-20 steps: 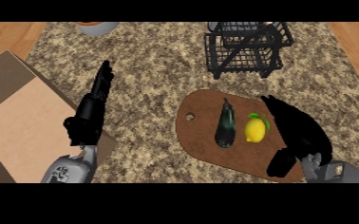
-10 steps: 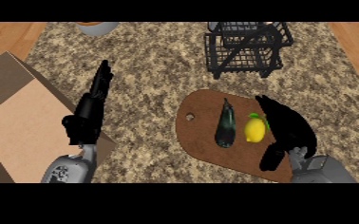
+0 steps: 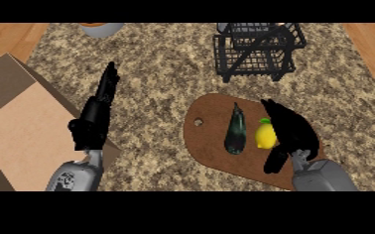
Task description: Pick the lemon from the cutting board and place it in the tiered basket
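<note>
Lemon (image 3: 266, 135) lies on the cutting board (image 3: 212, 144), long axis up-down in view, beside a dark eggplant (image 3: 236, 130). Right hand (image 3: 293, 131), fingers straight, touches its right side. Tiered basket (image 3: 256, 52) stands beyond, bare tabletop (image 3: 168, 79) between. Left hand (image 3: 95, 114) rests spread.

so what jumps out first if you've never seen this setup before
Probably the yellow lemon on the brown cutting board, lying beside a dark eggplant, with the black right hand right next to it, fingers still straight. Next, the black tiered basket behind the board. The left hand rests open at the view's left.
</note>
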Motion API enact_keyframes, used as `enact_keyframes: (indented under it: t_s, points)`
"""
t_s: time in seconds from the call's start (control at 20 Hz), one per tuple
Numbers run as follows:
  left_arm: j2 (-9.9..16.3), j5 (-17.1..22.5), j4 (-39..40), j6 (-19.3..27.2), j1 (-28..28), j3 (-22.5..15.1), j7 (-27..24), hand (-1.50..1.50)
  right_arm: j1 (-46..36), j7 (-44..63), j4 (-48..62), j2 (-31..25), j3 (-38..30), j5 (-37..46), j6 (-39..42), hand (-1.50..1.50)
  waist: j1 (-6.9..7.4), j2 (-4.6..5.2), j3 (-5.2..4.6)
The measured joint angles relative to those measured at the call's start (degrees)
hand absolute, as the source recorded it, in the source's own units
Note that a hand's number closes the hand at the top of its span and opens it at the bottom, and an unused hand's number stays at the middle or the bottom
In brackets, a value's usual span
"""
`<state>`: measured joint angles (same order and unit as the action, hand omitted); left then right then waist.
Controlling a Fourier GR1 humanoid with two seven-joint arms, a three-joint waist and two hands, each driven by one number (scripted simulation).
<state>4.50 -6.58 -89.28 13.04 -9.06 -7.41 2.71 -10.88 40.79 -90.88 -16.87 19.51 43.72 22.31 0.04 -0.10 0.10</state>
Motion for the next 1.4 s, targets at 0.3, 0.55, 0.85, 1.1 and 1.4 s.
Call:
enact_keyframes:
  t_s: [0.3, 0.55, 0.85, 1.1, 1.4]
  points:
    - [-0.8, -1.0, -0.6, -0.8, 0.7, 0.4, -0.1, 0.00, 1.3, -1.3, -0.1, 3.1, -1.3, 2.6, -0.2, -1.50, -0.05, -0.02, 0.02]
    - [-0.7, -0.9, -1.9, -1.9, 1.5, 1.2, 0.9, 0.00, 1.8, -5.4, 3.3, 4.3, -3.4, 4.6, -4.2, 1.50, 0.00, 0.01, -0.01]
    - [-1.6, -1.2, -0.4, -2.0, 0.7, 1.6, -0.5, 0.00, 1.5, -11.3, 7.6, 3.4, -2.1, 11.6, -12.3, 1.50, 0.03, -0.22, -0.16]
    - [-1.9, -1.6, -0.5, -2.1, 0.8, 1.8, -0.7, 0.00, -1.1, -12.8, 11.5, 4.3, -1.6, 16.7, -15.2, 1.50, 0.06, -0.41, -0.30]
    - [-2.2, -2.1, -0.8, -2.4, 0.3, 1.0, 0.2, 0.00, -11.0, -1.7, 18.8, 11.6, 5.4, 23.5, -5.6, 1.50, 1.18, -0.16, -0.55]
